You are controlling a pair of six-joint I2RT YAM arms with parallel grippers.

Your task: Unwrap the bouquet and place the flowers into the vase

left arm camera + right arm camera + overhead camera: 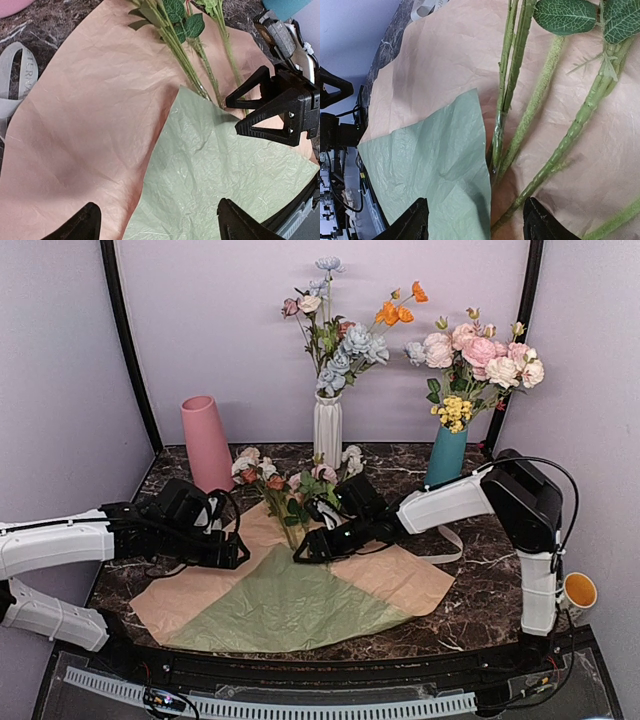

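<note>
Marble table bears white vase and teal vase behind the flowers.

Crinkled matt paper wrap on glossy marbled table.

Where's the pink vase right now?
In the top view, the tall matte pink vase stands back left on the dark marble table, left of the white ribbed vase.

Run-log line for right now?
wrap: flat on table | flowers: lying on wrap | vase: upright, no flowers | left gripper: open over wrap | right gripper: open over stems
</note>
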